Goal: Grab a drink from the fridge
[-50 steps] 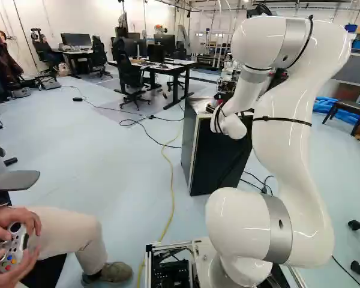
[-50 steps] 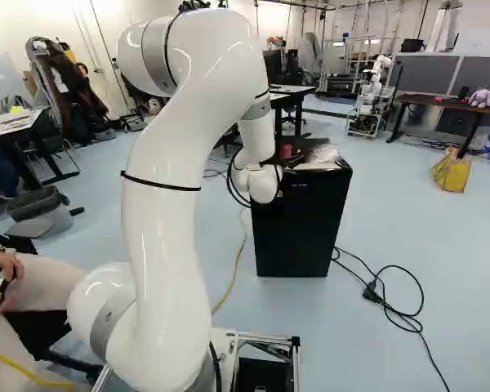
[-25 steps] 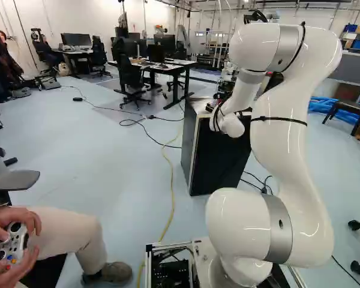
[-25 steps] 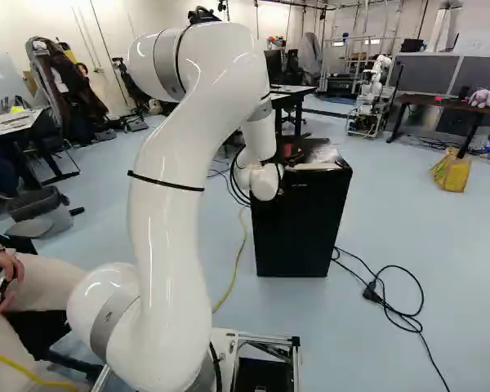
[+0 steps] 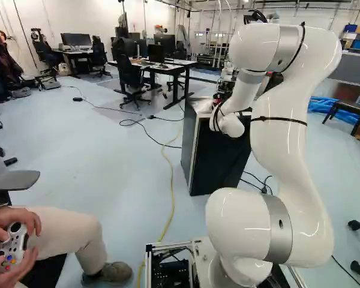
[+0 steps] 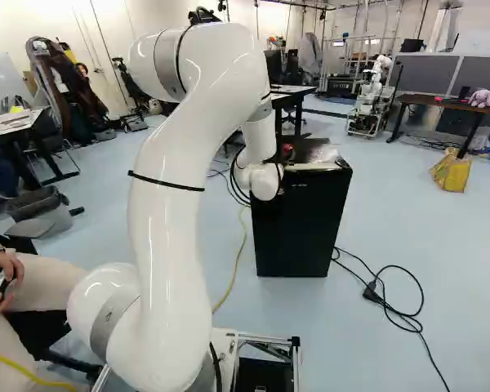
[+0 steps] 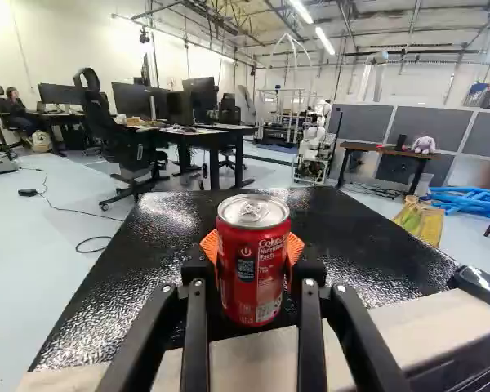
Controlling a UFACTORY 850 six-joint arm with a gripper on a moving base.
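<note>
Apparently the grab itself is done: the gripper (image 7: pixel 252 253) grasps the red can (image 7: pixel 251 282) between its orange pads (image 7: pixel 295 247), over the top of the fridge (image 6: pixel 300 229). Whether the can still touches that top, I cannot tell. Carrying it clear likely remains. Pale print and a square code mark its side.

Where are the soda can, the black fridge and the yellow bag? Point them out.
Soda can (image 7: pixel 251 269): wrist view, on its red side, below the rim.
Black fridge (image 6: pixel 300 233): right base view, on its upright face toward the camera.
Yellow bag (image 6: pixel 452 173): right base view, on its side.
</note>
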